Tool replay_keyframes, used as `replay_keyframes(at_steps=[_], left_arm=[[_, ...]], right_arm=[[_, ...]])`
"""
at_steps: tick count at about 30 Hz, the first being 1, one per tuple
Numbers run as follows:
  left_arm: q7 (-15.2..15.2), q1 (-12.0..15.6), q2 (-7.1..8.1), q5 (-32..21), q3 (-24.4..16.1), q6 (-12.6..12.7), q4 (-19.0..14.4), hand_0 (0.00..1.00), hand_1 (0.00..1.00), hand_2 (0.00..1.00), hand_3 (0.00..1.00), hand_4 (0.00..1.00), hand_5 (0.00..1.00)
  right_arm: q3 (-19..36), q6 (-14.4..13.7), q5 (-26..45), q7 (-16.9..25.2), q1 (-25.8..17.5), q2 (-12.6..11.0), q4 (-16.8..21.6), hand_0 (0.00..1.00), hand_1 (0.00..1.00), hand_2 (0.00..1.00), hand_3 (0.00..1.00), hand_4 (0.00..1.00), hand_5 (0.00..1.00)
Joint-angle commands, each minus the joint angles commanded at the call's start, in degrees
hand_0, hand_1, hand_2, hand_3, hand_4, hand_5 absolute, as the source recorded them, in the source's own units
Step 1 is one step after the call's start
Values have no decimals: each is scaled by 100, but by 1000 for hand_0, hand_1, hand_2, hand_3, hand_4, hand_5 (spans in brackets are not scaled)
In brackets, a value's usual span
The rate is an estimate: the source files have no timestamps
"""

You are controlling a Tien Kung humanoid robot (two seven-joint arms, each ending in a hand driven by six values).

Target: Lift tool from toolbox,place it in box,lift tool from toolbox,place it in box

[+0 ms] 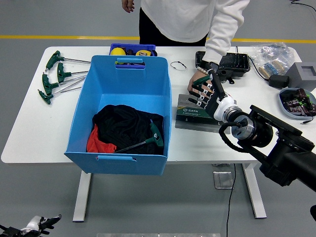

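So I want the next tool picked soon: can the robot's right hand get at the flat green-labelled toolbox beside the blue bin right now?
Not yet. The right hand hovers with a green-handled tool in its fingers directly over the green-labelled toolbox, and the person's hand rests at its far edge, partly crowding the way.
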Motion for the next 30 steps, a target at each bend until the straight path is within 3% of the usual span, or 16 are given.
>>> replay_keyframes(at_steps=[16,30], left_arm=[[5,95,-3,30,-1,-27,0,716,740,733,691,698,639],[12,201,-7,104,-121,-35,0,716,739,732,690,697,640]], right_arm=[[479,-112,24,14,-115,-51,525,557,527,701,793,998,765],[1031,-397,-22,7,-35,-213,1496,553,527,701,793,998,769]])
